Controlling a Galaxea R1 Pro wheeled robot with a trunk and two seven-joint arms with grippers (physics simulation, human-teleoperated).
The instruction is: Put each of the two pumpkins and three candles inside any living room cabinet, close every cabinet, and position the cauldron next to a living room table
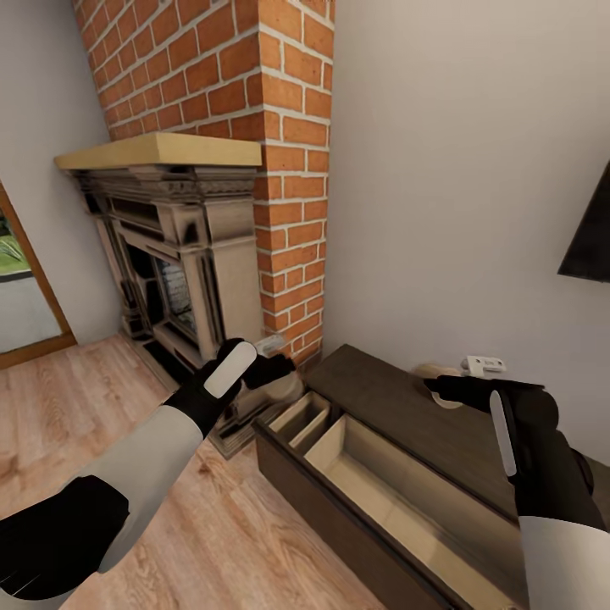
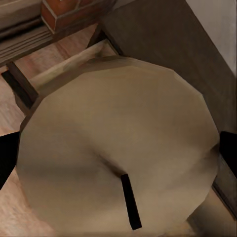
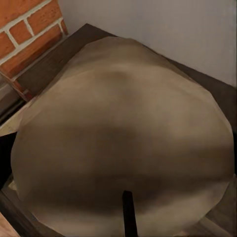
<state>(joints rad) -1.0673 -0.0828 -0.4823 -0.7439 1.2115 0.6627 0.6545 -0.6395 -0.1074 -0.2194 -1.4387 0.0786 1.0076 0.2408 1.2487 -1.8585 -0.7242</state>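
Head view: the cabinet [image 1: 398, 407] stands low along the pale wall [image 1: 457, 169], its near end beside the brick chimney [image 1: 254, 93] and the fireplace [image 1: 182, 254]. Two of its drawers are pulled out over the wood floor [image 1: 76, 424]: a small one [image 1: 298, 419] at the chimney end, split by a divider, and a long one [image 1: 407, 500] beside it; both have pale insides with nothing in them. The left pincer [image 1: 275, 366] hangs over the cabinet's chimney-end corner, just above the small drawer; what sits between its fingers is hard to tell here. The right pincer [image 1: 440, 385] is over the cabinet top near the back edge, with a beige candle [image 1: 434, 373] partly visible at its fingertips. A white plug-like thing [image 1: 485, 365] just behind it is part of the right pincer. A dark shape [image 1: 589, 233] hangs on the wall at the right edge.

Left wrist view: a candle [image 2: 113, 148], wick [image 2: 130, 200] toward the camera, takes up most of the picture, with black fingers [image 2: 7, 155] at either side of it; the left pincer is clenched on it. Behind it show the small drawer [image 2: 74, 61], the cabinet top and the brick.

Right wrist view: another candle [image 3: 123, 138] with its wick [image 3: 128, 212] sits close to the lens, over the cabinet top near brick and wall. Black fingers show at either side of the candle, but I cannot tell the right pincer's hold for sure.
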